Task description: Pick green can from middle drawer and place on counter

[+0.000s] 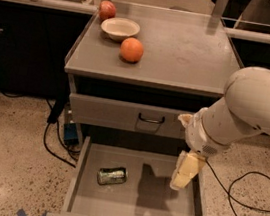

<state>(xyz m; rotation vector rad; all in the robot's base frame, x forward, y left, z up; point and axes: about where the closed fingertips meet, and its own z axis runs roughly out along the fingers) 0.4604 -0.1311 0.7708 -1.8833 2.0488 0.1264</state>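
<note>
The green can lies on its side on the floor of the open middle drawer, toward the left. My gripper hangs from the white arm over the drawer's right side, well to the right of the can and apart from it. The counter is the grey cabinet top above.
An orange, a white bowl and a red apple sit on the counter's left part. A closed drawer front with a black handle is above the open drawer. Cables lie on the floor at left and right.
</note>
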